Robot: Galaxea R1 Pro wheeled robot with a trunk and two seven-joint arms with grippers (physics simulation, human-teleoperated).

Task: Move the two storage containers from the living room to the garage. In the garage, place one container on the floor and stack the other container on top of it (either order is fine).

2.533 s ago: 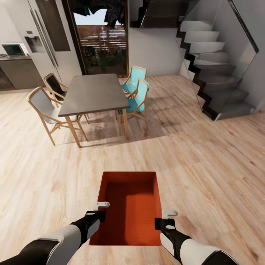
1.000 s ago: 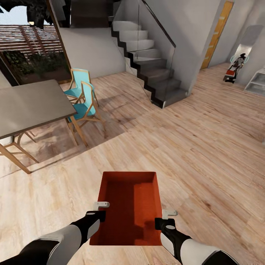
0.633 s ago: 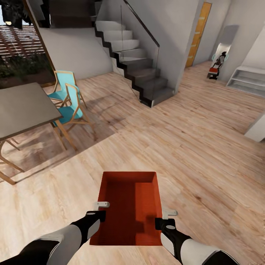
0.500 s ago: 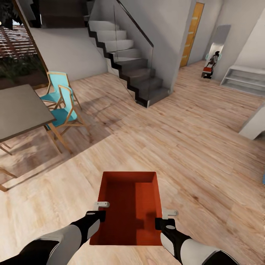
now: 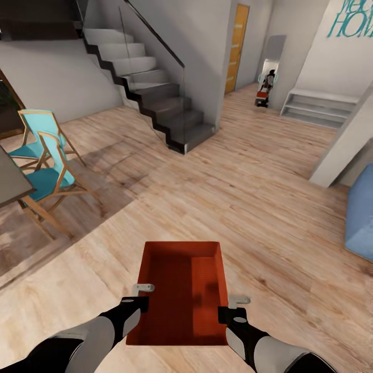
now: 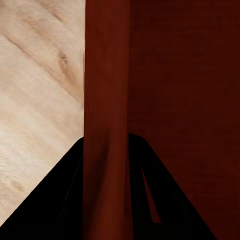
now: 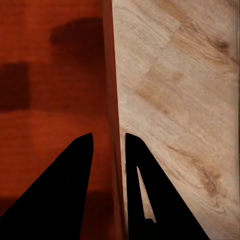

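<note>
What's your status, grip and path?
Left gripper and right gripper each shut on a side wall of the storage container. Container level, empty. Wood floor ahead; staircase off left.

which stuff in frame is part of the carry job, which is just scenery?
Job:
- storage container, one, empty
- left gripper, shut on its left wall
- right gripper, shut on its right wall

Scenery:
- staircase
- teal chairs
- orange door
- blue sofa
- white shelf unit
- wood plank floor
</note>
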